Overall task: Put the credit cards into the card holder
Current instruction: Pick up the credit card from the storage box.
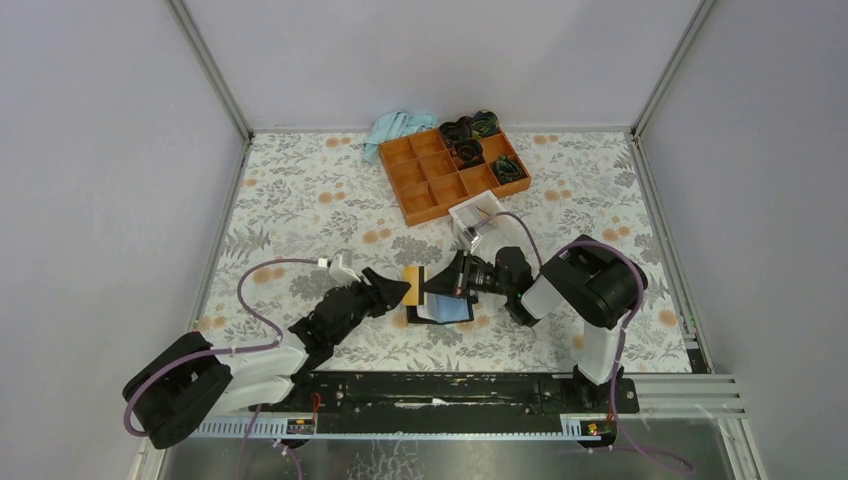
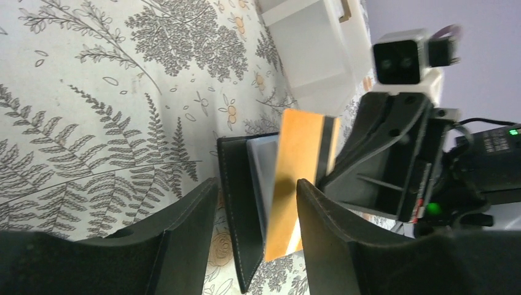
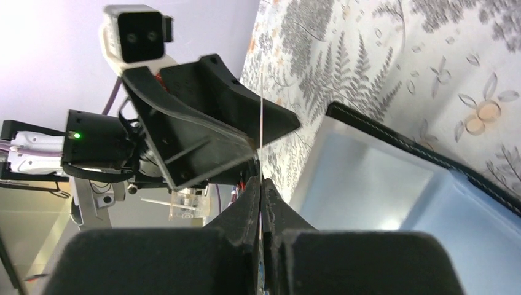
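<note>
- left gripper reaches in from the lower left to mid table. Its jaws stand apart, and in the left wrist view the two black fingers straddle the holder's black edge and the card. Whether either finger touches the card cannot be told.
- credit card: one yellow-orange card with a dark stripe down one long side, up off the table and tilted. It sits at the holder's left edge, between the left gripper's fingers, and is pinched at its right end by the other gripper. It shows edge-on as a thin line in the right wrist view.
- card holder: a black wallet lying open on the table with its light-blue lining up, just below and between the two grippers. The stitched black rim shows in both wrist views.
- right gripper comes in from the right, pointing left, with its jaws closed flat on the credit card.
- white box is on the table just behind the right gripper.
- orange tray is further back, with dark items in its right-hand compartments.
- blue cloth lies at the tray's far left corner.
</note>
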You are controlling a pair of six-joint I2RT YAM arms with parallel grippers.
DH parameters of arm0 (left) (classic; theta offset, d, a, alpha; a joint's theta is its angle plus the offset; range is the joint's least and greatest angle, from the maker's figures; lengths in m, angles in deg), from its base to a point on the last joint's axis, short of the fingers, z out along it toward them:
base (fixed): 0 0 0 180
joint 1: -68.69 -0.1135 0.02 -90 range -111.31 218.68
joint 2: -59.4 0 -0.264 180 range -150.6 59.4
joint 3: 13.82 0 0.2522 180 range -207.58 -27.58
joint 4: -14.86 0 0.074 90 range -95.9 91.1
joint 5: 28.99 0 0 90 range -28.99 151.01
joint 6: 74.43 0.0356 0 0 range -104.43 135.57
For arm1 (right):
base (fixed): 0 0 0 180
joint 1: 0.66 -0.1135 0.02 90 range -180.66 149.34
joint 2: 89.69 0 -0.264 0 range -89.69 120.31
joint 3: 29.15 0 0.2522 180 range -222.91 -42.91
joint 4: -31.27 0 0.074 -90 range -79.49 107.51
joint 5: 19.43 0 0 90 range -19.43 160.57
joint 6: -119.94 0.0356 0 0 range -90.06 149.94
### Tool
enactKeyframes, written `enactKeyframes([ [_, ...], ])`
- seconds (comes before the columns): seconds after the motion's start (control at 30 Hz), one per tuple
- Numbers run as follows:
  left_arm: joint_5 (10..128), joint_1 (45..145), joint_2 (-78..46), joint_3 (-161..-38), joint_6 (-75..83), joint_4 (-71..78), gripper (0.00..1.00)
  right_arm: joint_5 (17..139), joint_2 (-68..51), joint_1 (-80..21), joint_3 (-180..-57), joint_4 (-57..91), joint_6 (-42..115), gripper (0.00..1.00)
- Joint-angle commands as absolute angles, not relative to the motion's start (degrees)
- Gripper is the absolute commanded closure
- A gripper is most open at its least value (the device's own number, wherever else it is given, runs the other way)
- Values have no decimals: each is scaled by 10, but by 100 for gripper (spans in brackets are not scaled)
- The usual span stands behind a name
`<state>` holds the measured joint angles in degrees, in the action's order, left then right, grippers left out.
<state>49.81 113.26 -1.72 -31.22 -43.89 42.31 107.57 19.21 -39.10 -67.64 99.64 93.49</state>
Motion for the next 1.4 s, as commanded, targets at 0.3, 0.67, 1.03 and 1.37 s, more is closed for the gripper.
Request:
enactKeyframes([
  [0.3,464,1133,12,-341,-409,369,43,910,-75,-379,-719,652,711,100],
  [0.67,492,1133,12,-419,-356,308,43,849,-173,-380,-715,399,634,100],
  [1.03,569,1148,-60,-514,-352,285,43,886,-152,-385,-674,433,659,100],
  [1.37,611,1192,-135,-564,-361,274,48,880,-128,-394,-667,448,670,100],
])
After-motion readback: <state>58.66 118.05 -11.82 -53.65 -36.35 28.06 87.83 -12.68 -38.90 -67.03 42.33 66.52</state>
